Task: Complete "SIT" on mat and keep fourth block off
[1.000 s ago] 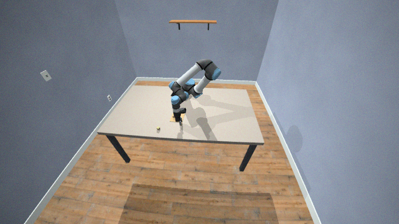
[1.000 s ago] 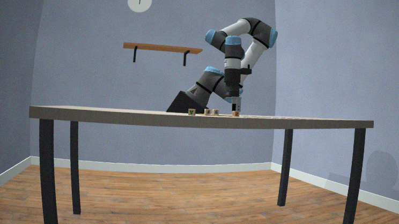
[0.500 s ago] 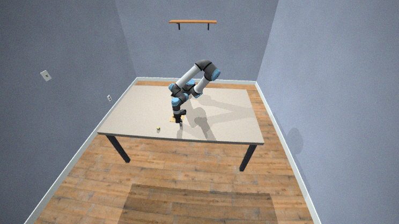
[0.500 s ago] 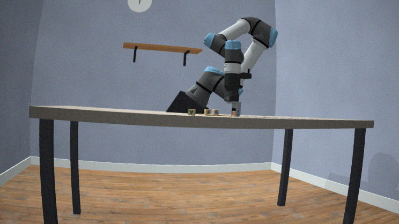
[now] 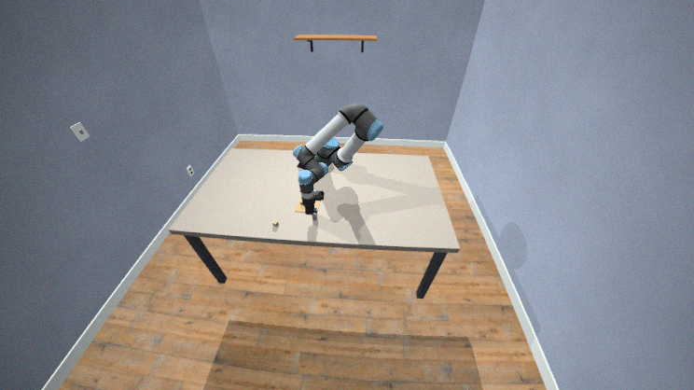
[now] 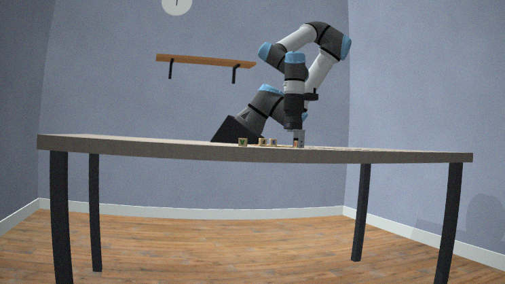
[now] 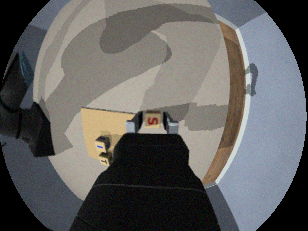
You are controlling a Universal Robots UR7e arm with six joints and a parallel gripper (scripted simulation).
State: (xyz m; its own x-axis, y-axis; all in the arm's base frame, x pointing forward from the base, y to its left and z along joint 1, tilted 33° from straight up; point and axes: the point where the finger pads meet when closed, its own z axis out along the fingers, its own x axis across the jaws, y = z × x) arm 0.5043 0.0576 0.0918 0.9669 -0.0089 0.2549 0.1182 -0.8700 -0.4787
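A block with a red S (image 7: 152,120) (image 6: 294,143) on top rests on the table at the mat's edge. My gripper (image 7: 152,117) (image 6: 298,141) (image 5: 309,210) is down at table level. Its open fingers stand on either side of this block and do not clamp it. The tan mat (image 7: 100,123) (image 5: 318,204) lies flat just left of the block in the wrist view. Two lettered blocks (image 6: 262,141) (image 6: 273,141) sit side by side on the mat; they show small in the wrist view (image 7: 102,147). Their top letters are too small to read.
A fourth block (image 6: 242,141) (image 5: 275,223) with a green letter on its side lies off the mat, nearer the table's front edge in the top view. The robot's base (image 6: 231,131) stands behind the mat. The table edge (image 5: 312,242) is close in front.
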